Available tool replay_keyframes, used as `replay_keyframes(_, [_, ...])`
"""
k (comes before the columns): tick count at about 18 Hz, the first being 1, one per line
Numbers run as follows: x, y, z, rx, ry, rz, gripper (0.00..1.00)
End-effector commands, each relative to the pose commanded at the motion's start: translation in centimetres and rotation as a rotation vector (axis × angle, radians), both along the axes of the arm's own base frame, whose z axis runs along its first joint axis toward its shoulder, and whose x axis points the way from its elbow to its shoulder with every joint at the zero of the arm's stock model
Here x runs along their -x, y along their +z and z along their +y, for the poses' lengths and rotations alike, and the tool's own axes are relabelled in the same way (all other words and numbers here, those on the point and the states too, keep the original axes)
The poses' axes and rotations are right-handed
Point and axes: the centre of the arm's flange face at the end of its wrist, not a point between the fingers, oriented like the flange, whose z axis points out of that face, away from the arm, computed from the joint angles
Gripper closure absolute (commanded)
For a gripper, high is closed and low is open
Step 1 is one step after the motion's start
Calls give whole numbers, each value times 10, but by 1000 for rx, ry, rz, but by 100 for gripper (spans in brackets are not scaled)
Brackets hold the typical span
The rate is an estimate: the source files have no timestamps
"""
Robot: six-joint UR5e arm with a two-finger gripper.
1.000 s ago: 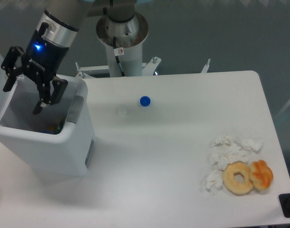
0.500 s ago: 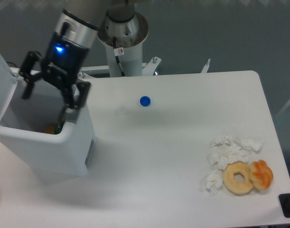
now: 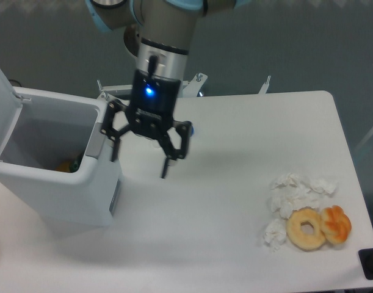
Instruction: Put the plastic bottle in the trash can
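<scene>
Your gripper (image 3: 140,165) hangs over the white table (image 3: 235,201) just to the right of the trash can (image 3: 58,183), with its two black fingers (image 3: 166,166) spread wide apart and nothing between them. A blue light glows on the gripper body. The trash can sits at the left edge of the table with its lid (image 3: 2,107) tipped up and back, so you can look straight into it. Down at the bottom you can see a small orange and bluish shape against the right inner wall, but it is too small and shadowed to say whether that is the plastic bottle; you will not find the bottle anywhere on the table. Far to the right, near the front corner, lies a pile of crumpled tissues (image 3: 293,192), and touching it are a ring doughnut (image 3: 306,228) and a smaller orange pastry (image 3: 336,224), side by side.
</scene>
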Motion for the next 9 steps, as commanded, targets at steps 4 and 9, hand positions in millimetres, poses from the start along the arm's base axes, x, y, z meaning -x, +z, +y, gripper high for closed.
replay_keyframes(4, [5,-2,-6,85,-55,102,0])
replay_keyframes(9, [8,-10,-13,161,-134,176,0])
